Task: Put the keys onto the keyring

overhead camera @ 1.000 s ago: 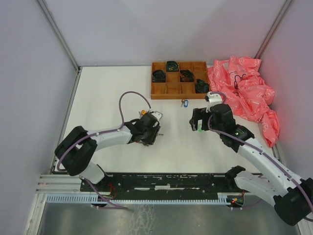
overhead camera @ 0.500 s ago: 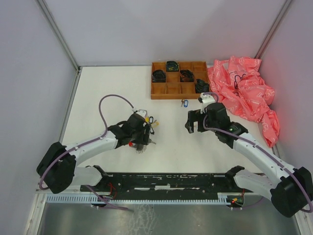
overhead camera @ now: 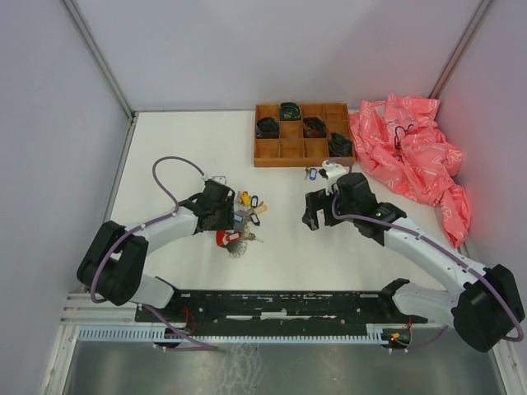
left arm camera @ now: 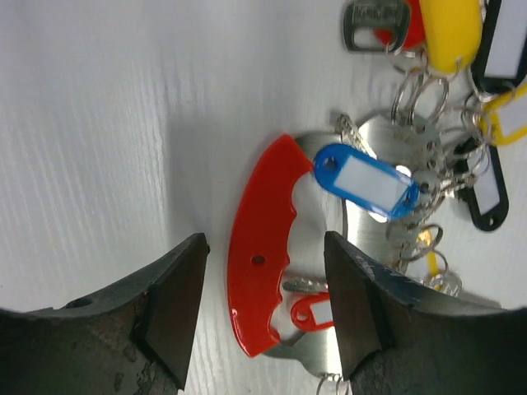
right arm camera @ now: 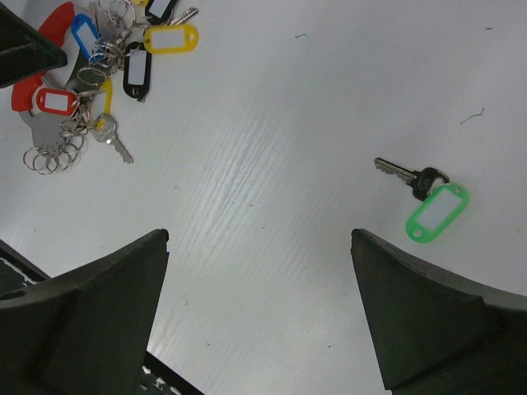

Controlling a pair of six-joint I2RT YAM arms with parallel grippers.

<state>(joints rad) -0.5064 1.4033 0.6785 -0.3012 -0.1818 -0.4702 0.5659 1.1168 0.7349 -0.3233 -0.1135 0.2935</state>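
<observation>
Left end effector (left arm camera: pixel 263 247): about two-thirds open and closing, gripping nothing, hovering right over the red strap (left arm camera: pixel 251 271), with a sliver of bare table (left arm camera: pixel 99 123) on either side of it.
Right end effector (right arm camera: pixel 259 239): spread as wide as can be, empty, above bare white table.
Keyring (overhead camera: pixel 243 216): flat on the table, mid-left, just ahead of the left end effector, tags fanned out.
Tags on the bunch: one blue tag (left arm camera: pixel 366 181), one small red tag (left arm camera: pixel 309 313), yellow and black ones too; full tally too tangled to call.
Loose keys: two. Green-tagged key (right arm camera: pixel 424 200) well right of the bunch, blue-tagged key (overhead camera: pixel 311 173) just beside the tray's near edge.
Tray (overhead camera: pixel 280 163): one, at the far side, holding four dark coiled items.
Pink bag (overhead camera: pixel 412 156): one, crumpled, along the right side.
Open room: broad clear stretch between bunch and green-tagged key; wide margin towards the left edge as well.
</observation>
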